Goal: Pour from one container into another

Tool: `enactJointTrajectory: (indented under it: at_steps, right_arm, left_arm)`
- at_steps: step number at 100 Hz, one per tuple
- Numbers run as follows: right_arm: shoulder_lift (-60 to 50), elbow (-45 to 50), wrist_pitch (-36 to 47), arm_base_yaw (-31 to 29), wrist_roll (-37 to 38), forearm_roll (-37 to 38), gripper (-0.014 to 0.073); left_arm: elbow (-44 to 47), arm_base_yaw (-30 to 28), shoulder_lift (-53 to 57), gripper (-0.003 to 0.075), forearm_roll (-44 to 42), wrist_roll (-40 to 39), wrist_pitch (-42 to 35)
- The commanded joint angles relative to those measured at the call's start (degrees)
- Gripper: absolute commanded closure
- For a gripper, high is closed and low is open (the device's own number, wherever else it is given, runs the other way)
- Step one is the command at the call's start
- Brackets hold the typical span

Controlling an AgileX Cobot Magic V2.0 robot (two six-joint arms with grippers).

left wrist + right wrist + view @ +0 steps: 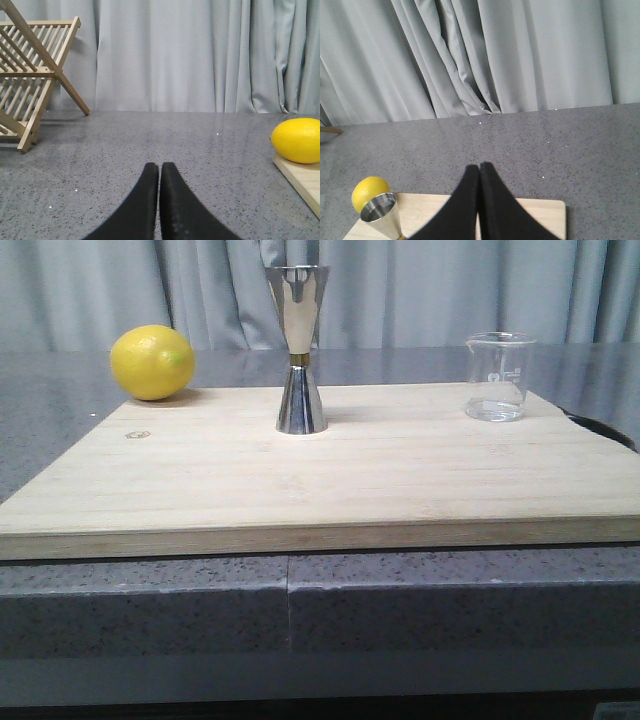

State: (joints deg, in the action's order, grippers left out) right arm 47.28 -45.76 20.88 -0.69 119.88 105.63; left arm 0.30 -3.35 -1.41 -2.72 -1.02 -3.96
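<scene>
A small clear glass beaker (497, 377) stands upright at the back right of the wooden board (330, 480), a little clear liquid in its bottom. The tall steel hourglass jigger (299, 350) with a gold band stands upright at the board's back middle; its open rim (379, 207) also shows in the right wrist view. Neither arm appears in the front view. My left gripper (160, 167) is shut and empty, low over the grey counter left of the board. My right gripper (480, 167) is shut and empty, above the board.
A yellow lemon (152, 362) rests at the board's back left corner, also seen as the lemon (298, 140) from the left wrist. A wooden dish rack (32, 75) stands on the counter beyond the left gripper. Grey curtains (420, 290) hang behind the counter.
</scene>
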Motion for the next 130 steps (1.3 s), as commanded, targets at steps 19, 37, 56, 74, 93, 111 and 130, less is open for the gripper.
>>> enactJointTrajectory:
  at_steps: [19, 37, 56, 74, 93, 111, 130]
  right_arm:
    - [-0.44, -1.45, -2.23, -0.24, -0.02, 1.34, 0.0659]
    - [-0.44, -1.45, -2.23, -0.24, -0.02, 1.34, 0.0659]
    - [-0.44, -1.45, -2.23, -0.24, -0.02, 1.34, 0.0659]
    - [-0.44, -1.45, -2.23, -0.24, -0.02, 1.34, 0.0659]
    - [-0.44, -1.45, -2.23, -0.24, -0.02, 1.34, 0.0659]
    - [-0.44, -1.45, -2.23, -0.24, -0.02, 1.34, 0.0659]
    - [-3.83, 1.55, -7.83, 0.20, -0.12, 1.34, 0.0659]
  left_arm:
    - [1.13, -0.18, -0.39, 0.0741, 0.45, -0.19, -4.15]
    - [1.13, -0.18, -0.39, 0.0741, 0.45, -0.19, -4.15]
    - [1.13, -0.18, -0.39, 0.0741, 0.45, -0.19, -4.15]
    - [1.13, -0.18, -0.39, 0.0741, 0.45, -0.19, -4.15]
    - [1.13, -0.18, -0.39, 0.0741, 0.45, -0.19, -4.15]
    - [1.13, -0.18, -0.39, 0.0741, 0.45, -0.19, -4.15]
    - [1.13, -0.18, -0.39, 0.0741, 0.45, -0.19, -4.15]
